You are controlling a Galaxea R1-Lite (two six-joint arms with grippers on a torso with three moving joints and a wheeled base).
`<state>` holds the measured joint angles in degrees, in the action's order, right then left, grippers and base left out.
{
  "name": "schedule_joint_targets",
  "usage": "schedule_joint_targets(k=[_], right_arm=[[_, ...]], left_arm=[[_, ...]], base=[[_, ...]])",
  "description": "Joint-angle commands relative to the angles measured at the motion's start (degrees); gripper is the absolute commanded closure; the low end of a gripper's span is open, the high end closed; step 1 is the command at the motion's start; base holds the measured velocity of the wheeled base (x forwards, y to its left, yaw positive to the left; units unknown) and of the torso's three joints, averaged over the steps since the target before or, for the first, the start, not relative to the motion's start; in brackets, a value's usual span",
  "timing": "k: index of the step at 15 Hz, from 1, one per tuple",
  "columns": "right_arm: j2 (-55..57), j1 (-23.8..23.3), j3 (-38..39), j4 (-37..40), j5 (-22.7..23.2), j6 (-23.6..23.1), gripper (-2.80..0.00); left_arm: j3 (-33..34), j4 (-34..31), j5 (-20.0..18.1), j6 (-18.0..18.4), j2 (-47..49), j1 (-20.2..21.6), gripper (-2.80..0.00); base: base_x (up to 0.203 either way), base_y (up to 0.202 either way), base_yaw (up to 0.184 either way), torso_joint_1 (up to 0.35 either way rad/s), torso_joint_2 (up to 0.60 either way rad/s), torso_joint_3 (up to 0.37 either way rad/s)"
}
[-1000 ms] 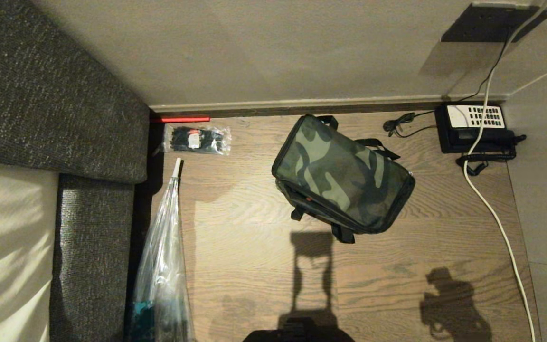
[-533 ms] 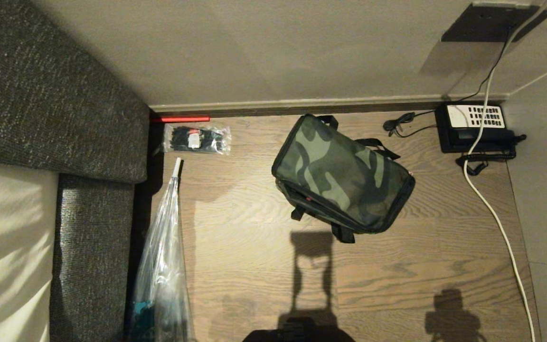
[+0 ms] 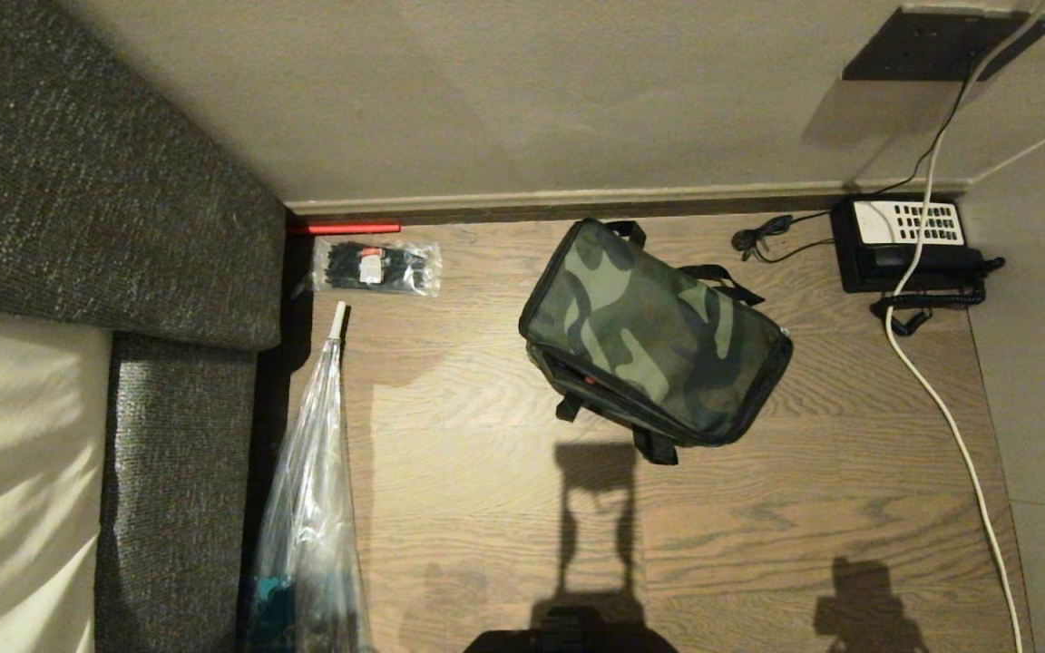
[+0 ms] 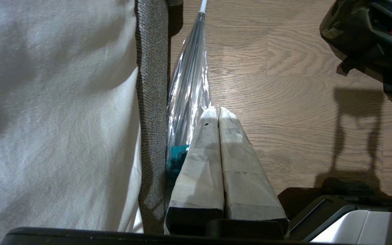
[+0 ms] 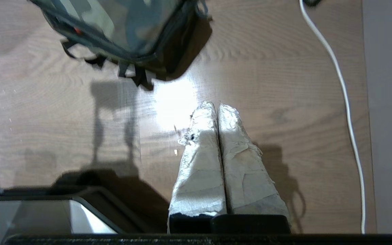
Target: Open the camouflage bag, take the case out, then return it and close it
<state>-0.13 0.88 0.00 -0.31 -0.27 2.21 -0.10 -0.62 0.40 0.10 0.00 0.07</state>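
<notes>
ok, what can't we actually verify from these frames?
- The case: in no view; the camouflage bag lies shut, so its contents are hidden.
- Zipper end: head view, too small to tell if fully closed.
- Bag in both wrist views: cut off by the picture edge.
- Both grippers: outside the head view; left gripper and right gripper show shut in wrist views only.

Wood-plank floor (image 3: 486, 508) meets a beige wall (image 3: 504, 100) at a skirting board (image 3: 577, 195) — grey sofa (image 3: 78, 199) at left, long shadows.
</notes>
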Motion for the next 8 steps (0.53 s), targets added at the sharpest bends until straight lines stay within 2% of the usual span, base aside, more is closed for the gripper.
schedule_joint_targets(k=[1,8], right_arm=[[-1.4,0.0,0.0,0.1,0.0,0.0,0.00],[-1.4,0.0,0.0,0.1,0.0,0.0,0.00]], left_arm=[[0.0,0.0,0.0,0.0,-0.1,0.0,0.00],[0.0,-0.1,0.0,0.1,-0.1,0.0,0.00]], base=[[0.000,0.000,0.000,0.000,0.00,0.000],[0.000,0.000,0.000,0.000,0.00,0.000]])
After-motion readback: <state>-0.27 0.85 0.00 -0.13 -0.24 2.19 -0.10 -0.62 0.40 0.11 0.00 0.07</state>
